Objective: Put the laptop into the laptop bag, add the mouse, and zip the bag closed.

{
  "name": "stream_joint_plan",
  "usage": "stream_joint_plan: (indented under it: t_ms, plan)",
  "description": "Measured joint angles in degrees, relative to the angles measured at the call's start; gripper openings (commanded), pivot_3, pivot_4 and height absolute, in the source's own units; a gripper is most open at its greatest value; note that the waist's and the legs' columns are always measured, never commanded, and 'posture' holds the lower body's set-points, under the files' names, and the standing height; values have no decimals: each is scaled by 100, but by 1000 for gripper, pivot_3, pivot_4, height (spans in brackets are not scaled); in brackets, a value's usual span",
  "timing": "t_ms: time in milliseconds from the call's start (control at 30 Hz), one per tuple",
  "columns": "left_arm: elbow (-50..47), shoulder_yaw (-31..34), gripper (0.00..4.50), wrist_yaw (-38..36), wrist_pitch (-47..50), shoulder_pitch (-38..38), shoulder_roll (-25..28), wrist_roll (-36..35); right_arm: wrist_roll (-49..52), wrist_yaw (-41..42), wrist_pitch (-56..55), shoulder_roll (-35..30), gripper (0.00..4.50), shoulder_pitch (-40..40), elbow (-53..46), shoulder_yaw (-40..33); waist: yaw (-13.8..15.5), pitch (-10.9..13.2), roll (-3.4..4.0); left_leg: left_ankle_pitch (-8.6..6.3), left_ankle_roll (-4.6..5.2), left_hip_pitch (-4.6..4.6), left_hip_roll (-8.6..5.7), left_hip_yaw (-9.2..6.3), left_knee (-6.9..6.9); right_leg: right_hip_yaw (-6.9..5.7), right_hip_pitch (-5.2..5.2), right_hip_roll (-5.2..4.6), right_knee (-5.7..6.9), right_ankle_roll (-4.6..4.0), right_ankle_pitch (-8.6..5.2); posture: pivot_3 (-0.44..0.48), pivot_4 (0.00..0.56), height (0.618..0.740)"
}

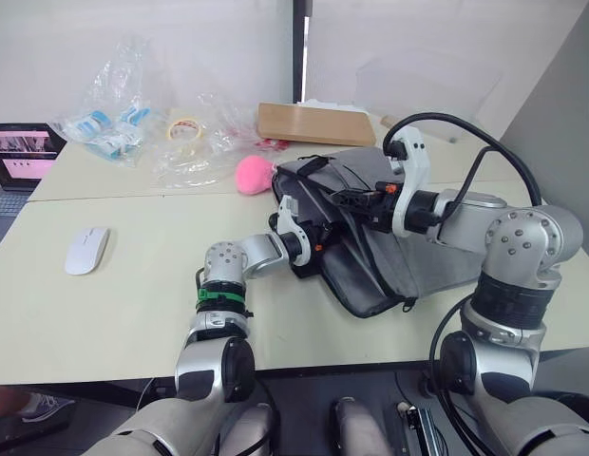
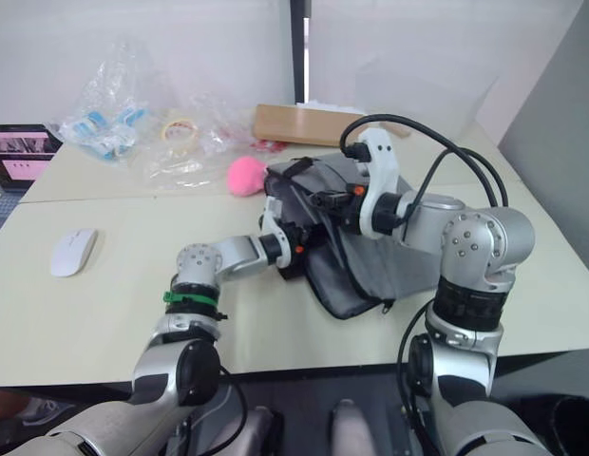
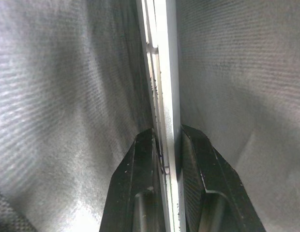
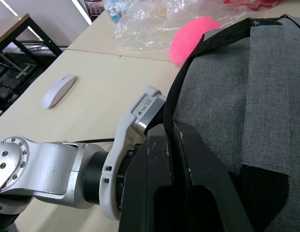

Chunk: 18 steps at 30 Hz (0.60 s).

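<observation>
Left wrist view had the left gripper (image 3: 168, 145) deep inside the bag (image 1: 408, 256), its jaws pinching the thin silver edge of the laptop (image 3: 165, 72) between grey fabric walls, so the laptop looked mostly or wholly in. In the right wrist view the right gripper (image 4: 175, 133) had its jaws closed on the bag's black trim at the mouth, holding it up off the table (image 1: 133, 304). The mouse (image 1: 87, 250) lay well apart to the left, so adding it and zipping seemed left to do.
</observation>
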Motion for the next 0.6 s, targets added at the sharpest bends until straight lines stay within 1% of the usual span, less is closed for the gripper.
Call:
stream_joint_plan:
  t_ms: [67, 133, 233, 267, 367, 467, 500, 600]
  plan:
    - [-19, -2, 202, 0, 15, 5, 0, 1, -10, -4, -26, -4, 0, 0, 3, 7, 0, 0, 0, 0, -1, 0, 0, 0, 0, 0, 0, 0, 0, 0, 0, 0, 150, 740]
    - [-116, -23, 1233, -12, 53, 39, 5, 4, -40, -7, -132, -1, 0, 0, 16, 40, -3, 0, 0, 1, -1, 0, 0, 0, 0, 0, 0, 0, 0, 0, 0, 0, 150, 740]
    - [-418, -154, 2174, -186, 137, 113, 44, 6, -71, -11, -322, -5, 0, 0, 97, 133, -16, 0, 0, 1, -1, 1, 1, 0, 0, 1, 0, 1, 1, 0, 0, 0, 150, 740]
    - [-540, -200, 2557, -236, 187, 145, 69, 6, -96, -9, -379, -14, 0, 1, 138, 188, -19, 0, 0, 1, -1, 1, 1, 1, 0, 1, 0, 2, 1, 0, 0, 0, 150, 740]
    - [-763, -217, 3536, -287, 329, 276, 171, 2, -136, 14, -527, -37, 0, 20, 200, 280, -17, 0, 0, 1, -1, 2, 2, 0, 0, 1, 1, 3, 1, 0, 0, 0, 150, 740]
    - [-953, -214, 4472, -311, 597, 384, 434, -35, -158, 41, -644, -39, 0, 109, 219, 355, -23, 0, 0, 1, -1, 3, 3, 0, 2, 1, 1, 5, 5, -1, 1, 0, 150, 740]
    - [-1036, -207, 4472, -359, 713, 401, 582, -74, -158, 45, -657, -37, 0, 133, 231, 389, -27, 0, 0, 1, -1, 3, 3, 1, 2, 1, 0, 6, 5, -2, 1, 0, 150, 740]
    - [-1376, -87, 4472, -681, 1155, 408, 1302, -344, -158, 82, -731, -46, 0, 180, 234, 459, -71, -1, 1, 1, -1, 7, 8, 0, 2, 1, 1, 11, 8, -7, 4, 0, 150, 740]
